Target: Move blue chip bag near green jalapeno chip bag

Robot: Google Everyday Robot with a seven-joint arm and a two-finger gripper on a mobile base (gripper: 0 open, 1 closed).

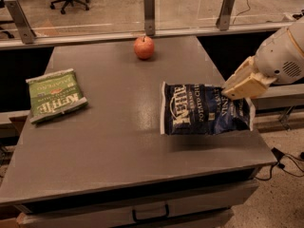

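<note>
The blue chip bag hangs flat a little above the right side of the grey table, with its shadow under it. My gripper reaches in from the right and is shut on the bag's upper right edge. The green jalapeno chip bag lies flat near the table's left edge, far from the blue bag.
A red apple stands at the middle of the table's far edge. A glass barrier with metal posts runs behind the table. The table's right edge is just under my gripper. A drawer handle shows at the front.
</note>
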